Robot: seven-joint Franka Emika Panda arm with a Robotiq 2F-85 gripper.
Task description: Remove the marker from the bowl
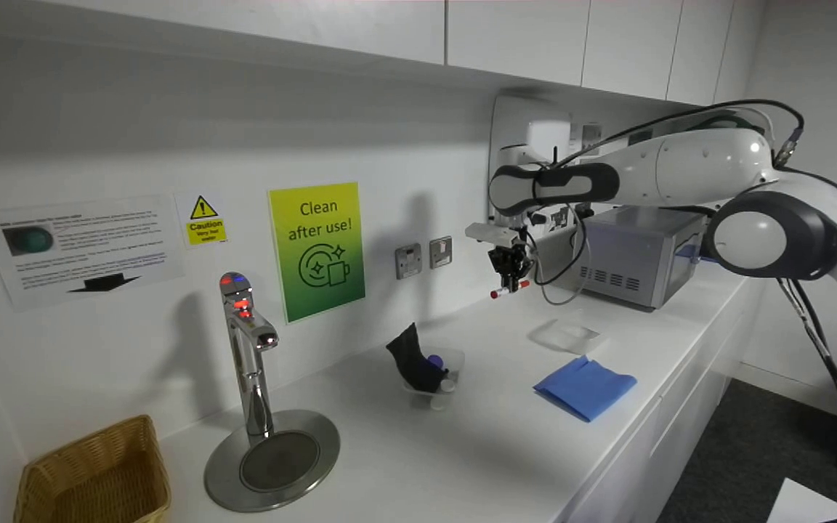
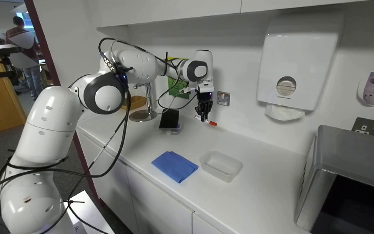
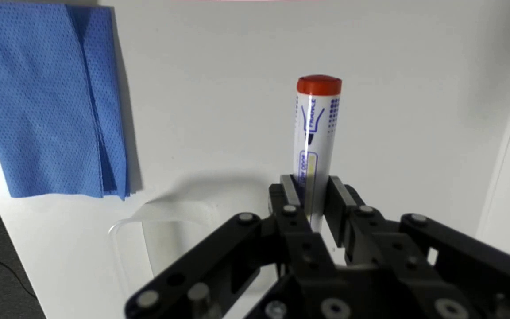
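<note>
Aloft: a red-ended marker (image 3: 314,128) gripped in a robot hand (image 3: 314,191) above a white worktop (image 2: 258,188)

Nearest, both fingers (image 3: 342,195) press on the marker's white barrel, one from each side, clamping it. They hold it about its middle, which should keep it from tipping, and an end sticks out either way, so it could later be laid flat. The hand points straight down from the end of the white arm (image 1: 687,167), which reaches out roughly level, so the marker hangs well apart from everything below.

Lower down, on the side away from the wall (image 2: 239,74), sits a clear, tub-shaped bowl (image 2: 221,166), presumably the one meant. The marker is already out of it; setting it down seems to be all that is left. Just beside the bowl lies a folded blue cloth (image 2: 175,166), perhaps put there for wiping up.

Farther along stands another clear container (image 2: 170,131) with a black object (image 1: 415,363) leaning out of it, too dark and distant to name with any certainty. Beyond that a chrome tap (image 1: 248,356) rises near the wall, and a grey microwave (image 1: 625,254) sits toward the opposite end.
</note>
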